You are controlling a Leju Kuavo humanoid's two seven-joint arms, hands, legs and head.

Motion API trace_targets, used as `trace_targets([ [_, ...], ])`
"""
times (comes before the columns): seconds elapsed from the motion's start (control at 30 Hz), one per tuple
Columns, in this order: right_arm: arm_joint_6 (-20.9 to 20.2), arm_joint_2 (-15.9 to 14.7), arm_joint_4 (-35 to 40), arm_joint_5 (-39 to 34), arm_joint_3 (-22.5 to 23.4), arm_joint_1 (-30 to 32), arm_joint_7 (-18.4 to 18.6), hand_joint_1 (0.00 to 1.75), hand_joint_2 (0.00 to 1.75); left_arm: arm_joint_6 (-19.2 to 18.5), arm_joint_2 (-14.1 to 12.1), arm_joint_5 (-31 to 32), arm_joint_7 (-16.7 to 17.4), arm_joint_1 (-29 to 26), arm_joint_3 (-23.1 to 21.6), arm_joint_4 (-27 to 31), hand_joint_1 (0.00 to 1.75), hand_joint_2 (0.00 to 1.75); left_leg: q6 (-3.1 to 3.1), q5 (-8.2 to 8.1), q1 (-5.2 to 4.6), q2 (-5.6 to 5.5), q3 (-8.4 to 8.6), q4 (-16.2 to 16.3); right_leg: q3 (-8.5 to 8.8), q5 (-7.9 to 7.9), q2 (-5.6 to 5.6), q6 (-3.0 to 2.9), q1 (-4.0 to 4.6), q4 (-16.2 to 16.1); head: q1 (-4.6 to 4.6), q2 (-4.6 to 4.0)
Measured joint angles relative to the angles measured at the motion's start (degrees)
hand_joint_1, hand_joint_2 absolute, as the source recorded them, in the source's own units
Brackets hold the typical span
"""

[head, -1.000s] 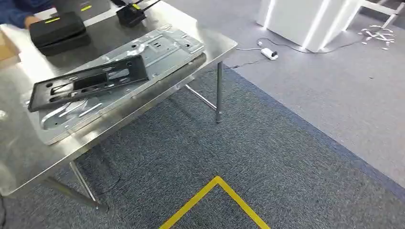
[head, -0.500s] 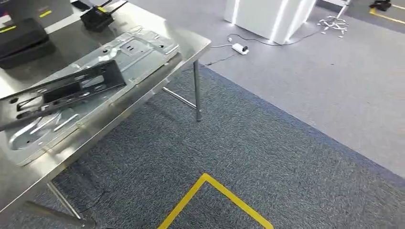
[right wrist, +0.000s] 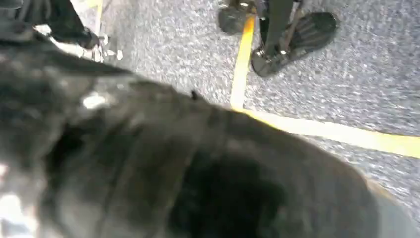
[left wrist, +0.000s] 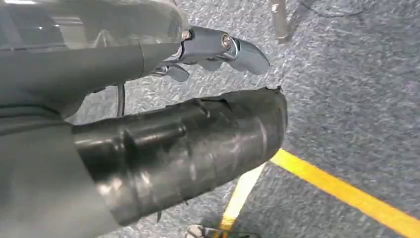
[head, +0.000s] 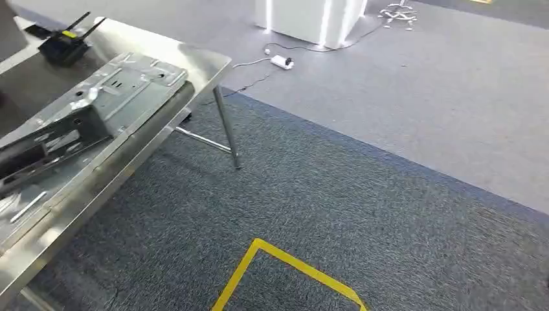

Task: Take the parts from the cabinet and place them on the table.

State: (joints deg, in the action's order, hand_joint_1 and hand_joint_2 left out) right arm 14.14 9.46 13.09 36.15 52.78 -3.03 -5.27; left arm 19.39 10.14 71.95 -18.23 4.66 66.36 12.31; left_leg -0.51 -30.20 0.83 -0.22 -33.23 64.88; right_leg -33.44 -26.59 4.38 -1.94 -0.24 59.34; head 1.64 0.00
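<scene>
On the steel table [head: 202, 62] at the left of the head view lies a large silver sheet-metal part [head: 123, 81]. A black frame part [head: 45, 146] rests on top of it, cut off by the picture's edge. My left hand [left wrist: 188, 124] hangs over the carpet with its metal fingers [left wrist: 223, 47] stretched out and nothing in them. My right hand [right wrist: 173, 173] is a dark blur close to the lens, and how its fingers lie is hidden.
A black device with antennas [head: 63, 46] stands at the table's far end. The table leg [head: 228, 133] stands on blue carpet. Yellow floor tape [head: 285, 262] marks a corner. A white lit pillar [head: 311, 16] and a power strip [head: 281, 61] are farther off.
The camera has swung to the right, so the table has slid to the picture's left. The black case and a person's sleeve have passed out of the picture. The parts lie as before.
</scene>
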Motion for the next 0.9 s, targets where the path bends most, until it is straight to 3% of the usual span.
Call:
trace_targets([
  [0.03, -0.1, 0.2, 0.0, 0.4, -0.3, 0.1, 0.1, 0.00, 0.00, -0.2, 0.0, 0.0, -0.1, 0.0, 0.0, 0.0, 0.00, 0.00, 0.22, 2.03, 0.13, -1.92, 1.59, -4.3, -0.03, -0.15, 0.63, 0.23, -0.08, 0.2, 0.00, 0.00],
  [0.07, -0.1, 0.3, -0.1, 0.9, -0.6, 0.0, 0.2, 0.00, 0.00, -0.5, 0.0, 0.0, -0.2, -0.3, 0.0, 0.0, 0.00, 0.00, 0.43, 1.24, 0.11, -4.17, 2.05, -5.8, -0.40, -0.37, 1.07, 0.60, 0.27, 0.8, 0.02, 0.00],
  [0.13, -0.2, 0.3, -0.1, 1.6, -1.2, 0.2, 0.2, 0.00, 0.00, -1.0, 0.0, 0.0, -0.7, 0.2, 0.0, 0.0, 0.00, 0.00, 0.78, 1.23, -0.17, -3.20, 1.97, -6.1, -0.87, -0.08, 2.03, 1.31, -0.12, 0.6, 0.04, 0.00],
  [0.2, -0.1, 0.4, -0.2, 1.9, -1.6, 0.6, 0.3, 0.00, 0.00, -1.1, 0.0, 0.0, -0.8, 0.3, 0.0, 0.0, 0.00, 0.00, 1.68, 1.74, 0.05, -2.17, 2.43, -6.8, -0.97, 0.23, 2.99, 2.08, -0.11, 0.3, 0.04, 0.00],
  [0.23, -0.1, 0.4, -0.2, 2.0, -1.8, 0.6, 0.3, 0.00, 0.00, -1.2, 0.0, 0.0, -0.9, 0.3, 0.0, 0.0, 0.00, 0.00, 2.23, 2.11, 0.30, -1.34, 2.70, -7.3, -0.91, -0.21, 1.83, 2.12, -0.31, 0.8, 0.04, 0.00],
  [0.27, -0.1, 0.4, -0.2, 2.3, -2.0, 0.6, 0.4, 0.00, 0.00, -1.2, 0.0, 0.0, -1.0, 0.2, 0.0, 0.0, 0.00, 0.00, 2.51, 2.21, 0.20, -0.81, 2.81, -7.5, -1.80, -1.79, -0.95, 2.32, 0.03, 2.8, 0.22, 0.00],
  [0.3, -0.1, 0.4, -0.2, 2.9, -2.2, 0.5, 0.7, 0.00, 0.00, -1.3, -0.1, 0.0, -1.1, 0.1, 0.0, 0.0, 0.00, 0.00, 2.63, 2.22, 0.12, -0.11, 2.79, -7.5, -3.78, -4.18, -2.59, 2.64, -0.02, 6.8, 0.17, 0.00],
  [0.37, -0.2, 0.5, -0.3, 4.6, -3.2, 0.5, 1.4, 0.00, 0.00, -1.7, -0.2, -0.3, -1.3, -0.2, 0.0, 0.0, 0.00, 0.00, 2.75, 2.05, -0.14, 1.47, 2.80, -7.5, -8.18, -7.95, -3.75, 3.00, -0.25, 15.8, 0.17, 0.00],
  [0.4, -0.2, 0.6, -0.4, 5.0, -3.6, 0.5, 1.7, 0.00, 0.00, -1.8, -0.2, -0.4, -1.3, -0.2, 0.0, 0.0, 0.00, 0.00, 2.77, 1.95, -0.21, 2.26, 2.83, -7.4, -9.25, -8.08, -3.86, 3.06, -0.38, 17.8, 0.18, 0.00],
  [0.43, -0.3, 0.7, -0.5, 5.2, -3.9, 0.6, 1.9, 0.00, 0.00, -2.0, -0.2, -0.4, -1.4, -0.2, 0.0, 0.0, 0.00, 0.00, 2.72, 1.83, -0.23, 2.91, 2.91, -7.4, -8.84, -6.90, -3.98, 3.10, -0.48, 16.9, 0.20, 0.00],
  [0.47, -0.4, 0.7, -0.5, 5.3, -4.0, 0.7, 2.0, 0.00, 0.00, -2.0, -0.2, -0.4, -1.4, -0.2, 0.0, 0.0, 0.00, 0.00, 2.63, 1.69, -0.23, 3.46, 3.07, -7.4, -7.15, -4.75, -4.19, 3.04, -0.51, 13.5, 0.17, 0.00],
  [0.5, -0.4, 0.7, -0.5, 5.4, -4.2, 0.7, 2.0, 0.00, 0.00, -2.0, -0.3, -0.4, -1.5, -0.1, 0.0, 0.0, 0.00, 0.00, 2.50, 1.50, -0.23, 4.05, 3.35, -7.4, -4.19, -2.09, -4.71, 2.88, -0.49, 8.2, 0.22, 0.00],
  [0.53, -0.4, 0.7, -0.5, 5.4, -4.5, 0.7, 2.0, 0.00, 0.00, -2.0, -0.3, -0.4, -1.5, -0.1, 0.0, 0.0, 0.00, 0.00, 2.23, 1.26, -0.25, 4.56, 3.73, -7.4, -0.83, 0.16, -6.57, 2.52, -0.33, 2.2, 0.17, 0.00],
  [0.57, -0.6, 0.7, -0.6, 5.6, -4.7, 0.6, 2.2, 0.00, 0.00, -2.0, -0.3, -0.5, -1.6, -0.2, 0.0, 0.0, 0.00, 0.00, 1.94, 1.06, -0.50, 4.98, 3.90, -7.4, 0.13, -0.70, -9.27, 1.92, 0.34, 0.2, 0.18, 0.00],
  [0.7, -1.0, 0.8, -0.6, 6.1, -5.3, 0.6, 2.5, 0.00, 0.00, -2.2, -0.3, -0.5, -2.0, 0.1, 0.0, 0.0, 0.00, 0.00, 0.78, 0.74, -0.59, 6.93, 4.65, -7.8, -0.27, -0.23, -6.78, 0.98, 0.72, -0.3, 0.11, 0.00],
  [0.73, -1.1, 0.8, -0.6, 6.1, -5.3, 0.6, 2.7, 0.00, 0.00, -2.2, -0.3, -0.5, -2.0, 0.2, 0.0, 0.0, 0.00, 0.00, 0.29, 0.14, -0.25, 5.80, 4.58, -7.3, 0.34, 0.28, -6.07, 0.40, -0.14, -1.1, 0.13, 0.00],
  [0.77, -1.1, 0.8, -0.6, 6.1, -5.3, 0.5, 2.8, 0.00, 0.00, -2.2, -0.3, -0.5, -2.1, 0.2, 0.0, 0.0, 0.00, 0.00, 0.12, -1.12, -0.25, 3.03, 3.92, -5.6, 0.47, 0.40, -5.56, 0.05, -0.12, -1.3, 0.04, 0.00],
  [0.8, -1.1, 0.8, -0.6, 6.1, -5.3, 0.5, 2.9, 0.00, 0.00, -2.2, -0.3, -0.6, -2.1, 0.1, 0.0, 0.0, 0.00, 0.00, 0.05, -3.35, -0.24, 1.50, 2.20, -2.0, 0.38, 0.49, -5.15, -0.19, -0.02, -1.3, 0.00, 0.00],
  [0.87, -1.1, 0.8, -0.6, 6.2, -5.3, 0.4, 2.9, 0.00, 0.00, -2.3, -0.4, -0.6, -2.1, -0.1, 0.0, 0.0, 0.00, 0.00, -0.19, -7.70, -0.19, 0.79, -2.46, 7.7, 0.20, 0.46, -3.76, -0.44, 0.19, -1.2, 0.00, 0.00],
  [0.9, -1.1, 0.8, -0.6, 6.2, -5.3, 0.5, 3.0, 0.00, 0.00, -2.3, -0.4, -0.6, -2.1, -0.2, 0.0, 0.0, 0.00, 0.00, -0.26, -8.06, -0.19, 0.78, -3.97, 10.6, 0.19, 0.45, -2.90, -0.46, 0.24, -1.1, -0.02, 0.00],
])
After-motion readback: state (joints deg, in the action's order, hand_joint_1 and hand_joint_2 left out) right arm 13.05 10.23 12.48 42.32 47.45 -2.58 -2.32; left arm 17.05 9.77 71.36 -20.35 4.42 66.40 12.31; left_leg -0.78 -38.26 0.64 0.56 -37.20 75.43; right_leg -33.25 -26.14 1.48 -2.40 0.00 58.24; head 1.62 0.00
